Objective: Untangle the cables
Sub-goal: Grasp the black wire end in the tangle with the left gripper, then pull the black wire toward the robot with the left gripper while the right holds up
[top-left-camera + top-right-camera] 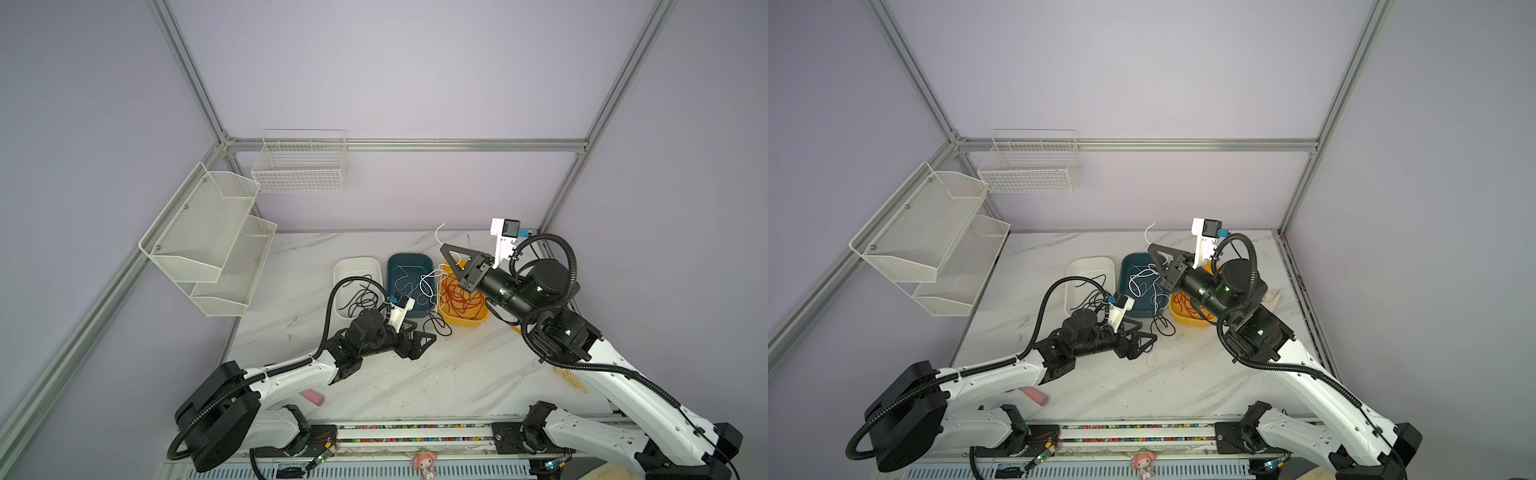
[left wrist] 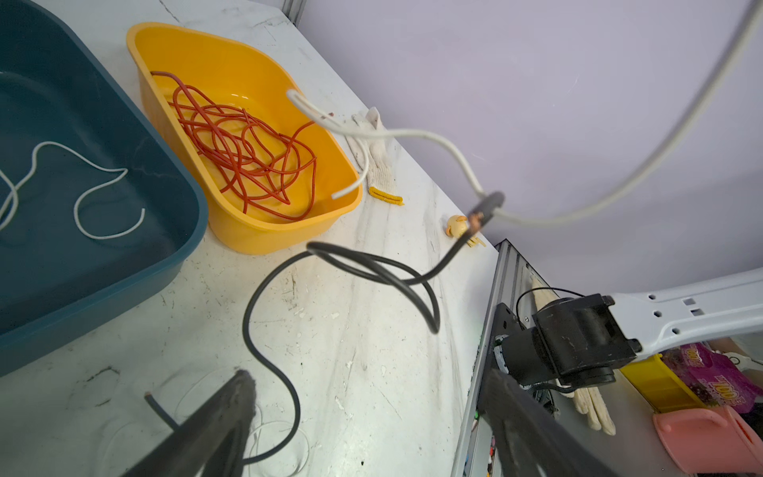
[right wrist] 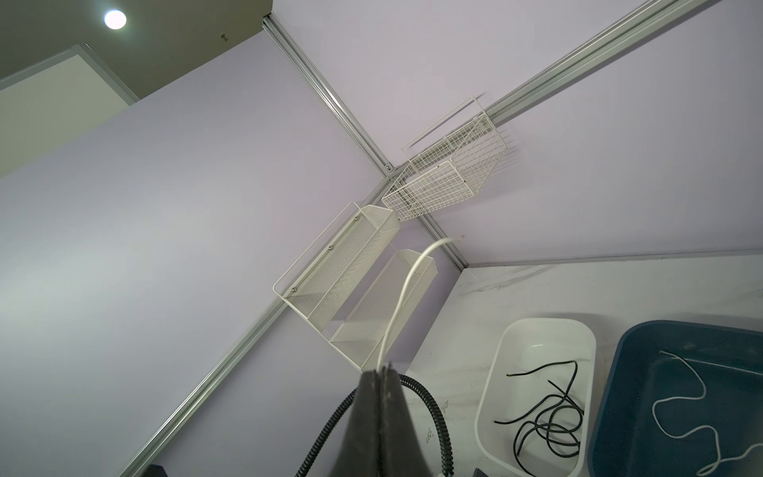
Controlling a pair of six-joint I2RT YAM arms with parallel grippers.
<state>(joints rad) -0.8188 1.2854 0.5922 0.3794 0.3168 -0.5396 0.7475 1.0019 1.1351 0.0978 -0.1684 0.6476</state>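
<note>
The right gripper [image 1: 444, 248] was up high at about 1 o'clock over the table [image 1: 457, 374], pinching a white cable [image 2: 417, 133]. The cable hung down from it in loops over the blue tub [image 2: 124, 285] and the yellow tub [image 2: 256, 237], which sat at 3 o'clock from the blue one. A black cable [image 2: 246, 314] lay on the table at 6 o'clock from the blue tub. Its far end looked hooked on the white cable and was lifted off the table. The left gripper [image 2: 367, 376] was low, just beside the black cable, opened wide and holding nothing. Red cables [image 2: 231, 140] lay in the yellow tub, and other black cables [image 3: 549, 417] lay in the white tub [image 3: 491, 384] at 9 o'clock. The job in hand seemed to be pulling these two apart. A good way would be for the left gripper to close on the black cable near the table and hold it down. Then the right one could draw the white cable up slowly, so the hook slid off and nothing got dragged out of the tubs.
</note>
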